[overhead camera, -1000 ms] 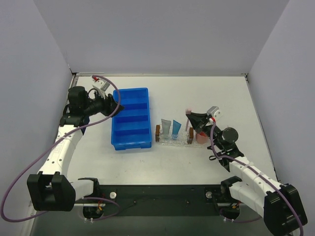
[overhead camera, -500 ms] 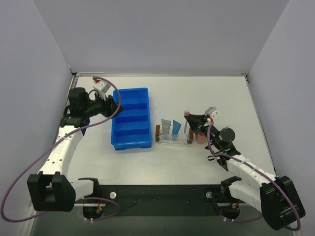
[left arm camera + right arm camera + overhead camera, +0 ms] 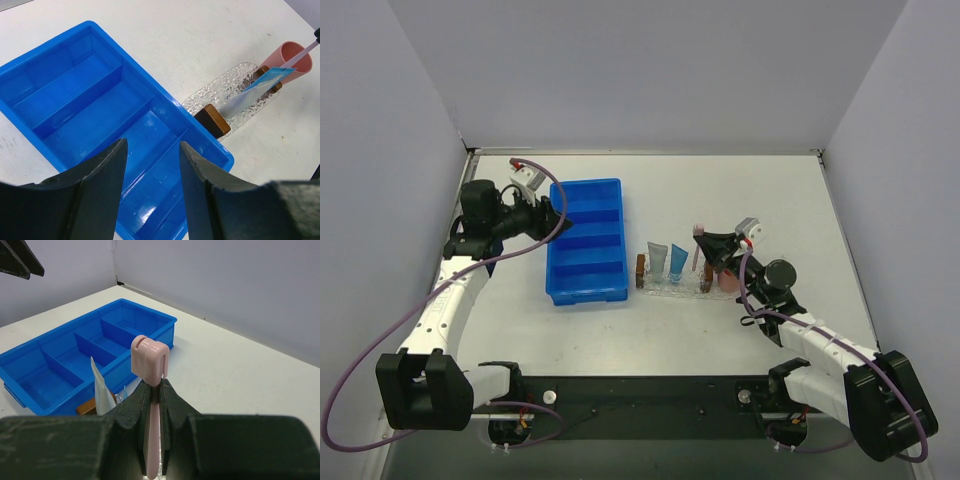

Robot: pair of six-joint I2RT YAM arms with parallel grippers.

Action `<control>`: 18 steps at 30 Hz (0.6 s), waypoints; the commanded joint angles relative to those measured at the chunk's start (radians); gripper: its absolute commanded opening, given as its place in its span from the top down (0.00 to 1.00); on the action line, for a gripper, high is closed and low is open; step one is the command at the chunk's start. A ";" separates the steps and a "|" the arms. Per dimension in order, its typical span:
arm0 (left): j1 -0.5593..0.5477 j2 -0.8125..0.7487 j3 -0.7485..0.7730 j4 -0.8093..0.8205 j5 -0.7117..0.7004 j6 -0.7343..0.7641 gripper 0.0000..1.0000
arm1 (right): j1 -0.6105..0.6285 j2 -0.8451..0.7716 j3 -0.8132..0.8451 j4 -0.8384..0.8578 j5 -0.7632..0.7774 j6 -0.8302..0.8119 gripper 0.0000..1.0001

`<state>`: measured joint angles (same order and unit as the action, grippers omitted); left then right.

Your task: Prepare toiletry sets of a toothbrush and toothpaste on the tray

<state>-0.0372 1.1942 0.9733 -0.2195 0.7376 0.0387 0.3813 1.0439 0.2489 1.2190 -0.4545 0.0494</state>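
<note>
We see right gripper (image 3: 152,390) clamped on toothbrush (image 3: 148,352), upright over right end of tray (image 3: 224,91), seemingly not touching it. Toothpaste (image 3: 658,260) tubes on tray. Left gripper (image 3: 151,150) jaws apart above blue bin (image 3: 75,102).

White table (image 3: 770,190) carries blue bin (image 3: 585,240), tray (image 3: 226,89), pink cup (image 3: 284,56).

Left arm (image 3: 445,300) & right arm (image 3: 825,350): white shells, black joints, chunky black base blocks (image 3: 420,385). Thin purple cable (image 3: 560,205) loops along each. Small grey-white cam box (image 3: 525,172) per wrist. Fingers (image 3: 100,185) matte black, thick, tapered, approx. smooth plastic.
</note>
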 commanded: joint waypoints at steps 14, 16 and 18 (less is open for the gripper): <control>0.005 -0.033 -0.012 0.051 0.019 0.024 0.44 | 0.011 0.067 -0.028 0.186 -0.058 -0.003 1.00; 0.005 -0.038 -0.013 0.052 0.020 0.024 0.44 | 0.014 0.071 -0.031 0.191 -0.059 -0.006 1.00; 0.005 -0.039 -0.013 0.051 0.022 0.026 0.44 | 0.018 0.076 -0.033 0.198 -0.059 -0.008 1.00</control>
<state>-0.0372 1.1889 0.9550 -0.2169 0.7376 0.0463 0.3882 1.1141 0.2203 1.2392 -0.4652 0.0486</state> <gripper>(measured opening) 0.555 0.040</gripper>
